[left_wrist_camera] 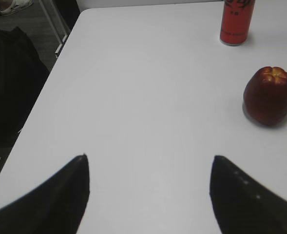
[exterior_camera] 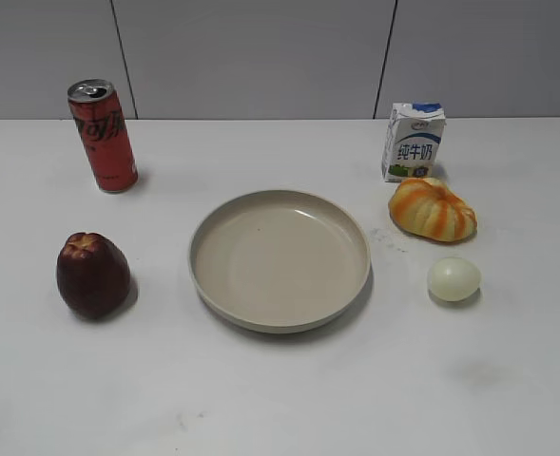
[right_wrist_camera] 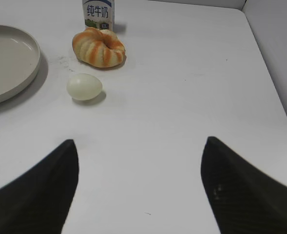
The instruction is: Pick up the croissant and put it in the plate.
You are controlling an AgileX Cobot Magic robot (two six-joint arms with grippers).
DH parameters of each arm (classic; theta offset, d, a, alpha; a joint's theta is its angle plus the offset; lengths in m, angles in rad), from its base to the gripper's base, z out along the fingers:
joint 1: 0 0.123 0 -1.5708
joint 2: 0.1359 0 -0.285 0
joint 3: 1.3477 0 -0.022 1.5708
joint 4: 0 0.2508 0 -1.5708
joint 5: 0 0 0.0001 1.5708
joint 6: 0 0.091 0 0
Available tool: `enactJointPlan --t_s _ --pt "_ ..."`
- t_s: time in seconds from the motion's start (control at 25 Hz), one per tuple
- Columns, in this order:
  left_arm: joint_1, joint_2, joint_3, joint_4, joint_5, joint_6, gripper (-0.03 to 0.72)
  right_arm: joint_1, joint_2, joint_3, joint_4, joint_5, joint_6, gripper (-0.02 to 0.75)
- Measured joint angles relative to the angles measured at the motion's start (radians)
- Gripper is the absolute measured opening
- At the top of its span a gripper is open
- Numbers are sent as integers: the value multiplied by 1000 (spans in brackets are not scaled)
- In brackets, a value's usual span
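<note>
The croissant (exterior_camera: 433,209), pale yellow with orange-brown stripes, lies on the white table to the right of the plate (exterior_camera: 280,319), just in front of a milk carton. It also shows in the right wrist view (right_wrist_camera: 99,47), far ahead and left of my right gripper (right_wrist_camera: 141,146), which is open and empty over bare table. The plate's rim shows at that view's left edge (right_wrist_camera: 33,66). The beige plate is empty. My left gripper (left_wrist_camera: 149,163) is open and empty over bare table at the left. Neither gripper shows in the exterior view.
A small whitish egg (exterior_camera: 453,279) (right_wrist_camera: 85,87) lies in front of the croissant. A milk carton (exterior_camera: 414,141) (right_wrist_camera: 98,13) stands behind it. A red soda can (exterior_camera: 103,135) (left_wrist_camera: 236,22) and a dark red fruit (exterior_camera: 92,275) (left_wrist_camera: 270,95) stand left of the plate. The table's left edge (left_wrist_camera: 46,92) drops off.
</note>
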State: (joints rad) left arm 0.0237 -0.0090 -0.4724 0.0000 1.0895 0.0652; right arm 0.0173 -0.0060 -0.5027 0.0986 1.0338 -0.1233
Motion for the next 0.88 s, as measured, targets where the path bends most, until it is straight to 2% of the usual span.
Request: enactJointPlan --t_s 0.56,0.68,0.88 --pt "0 0 0 0 0 0 587 0 13 -3 -6 -9 -14 590" --pt "0 0 0 0 0 0 587 0 100 -19 -7 -82 -22 590" --pt "0 0 0 0 0 0 587 0 315 -21 -4 -314 -23 590"
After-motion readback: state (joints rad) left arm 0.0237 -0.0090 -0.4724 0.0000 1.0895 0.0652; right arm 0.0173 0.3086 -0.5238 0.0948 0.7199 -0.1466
